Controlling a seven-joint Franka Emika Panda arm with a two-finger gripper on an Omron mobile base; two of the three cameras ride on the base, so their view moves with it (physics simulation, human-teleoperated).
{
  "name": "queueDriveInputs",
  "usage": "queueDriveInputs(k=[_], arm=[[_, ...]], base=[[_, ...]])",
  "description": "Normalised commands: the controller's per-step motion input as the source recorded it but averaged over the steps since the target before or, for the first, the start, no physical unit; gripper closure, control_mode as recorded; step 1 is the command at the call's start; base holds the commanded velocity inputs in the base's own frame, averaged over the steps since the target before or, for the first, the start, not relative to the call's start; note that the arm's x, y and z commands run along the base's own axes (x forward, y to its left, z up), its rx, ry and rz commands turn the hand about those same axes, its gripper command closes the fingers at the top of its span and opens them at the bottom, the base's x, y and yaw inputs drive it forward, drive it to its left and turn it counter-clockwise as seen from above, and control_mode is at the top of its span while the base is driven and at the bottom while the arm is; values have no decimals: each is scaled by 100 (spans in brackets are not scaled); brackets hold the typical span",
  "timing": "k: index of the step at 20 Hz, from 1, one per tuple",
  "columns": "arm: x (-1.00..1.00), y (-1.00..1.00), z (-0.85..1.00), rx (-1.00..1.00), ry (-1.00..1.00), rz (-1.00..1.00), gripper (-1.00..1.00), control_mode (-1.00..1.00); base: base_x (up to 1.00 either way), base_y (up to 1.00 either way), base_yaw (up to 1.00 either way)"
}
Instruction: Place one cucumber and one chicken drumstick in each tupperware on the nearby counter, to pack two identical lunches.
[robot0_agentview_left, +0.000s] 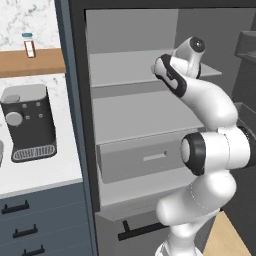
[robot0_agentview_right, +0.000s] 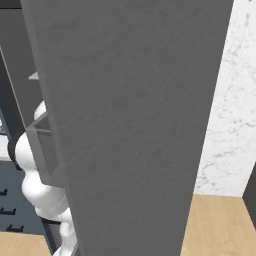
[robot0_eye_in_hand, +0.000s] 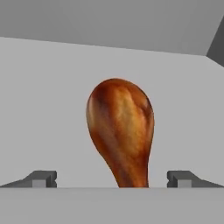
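— One glossy orange-brown chicken drumstick (robot0_eye_in_hand: 120, 131) lies on a pale grey fridge shelf (robot0_eye_in_hand: 48, 109), dead ahead of the gripper (robot0_eye_in_hand: 111, 179). Why does the arm reach in there?

— It looks like a pick: the two dark fingertips (robot0_eye_in_hand: 41, 178) stand wide apart, one on each side of the thin bone end, touching nothing.

— And the meat itself?

— Bulbous at the far end, tapering toward the hand, shiny, probably slippery along that narrow part.
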Motion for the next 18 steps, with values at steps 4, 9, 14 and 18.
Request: queueDriveInputs(k=[4, 9, 14, 18], arm=[[58, 0, -31, 0, 0, 4, 100, -100], [13, 13, -43, 0, -2, 17, 100, -100], [0, 38, -33, -1, -6, 25, 100, -100], [-14, 84, 13, -9, 14, 16, 100, -100]], base=[[0, 0, 0], [0, 0, 0], [0, 0, 0], [0, 0, 0]])
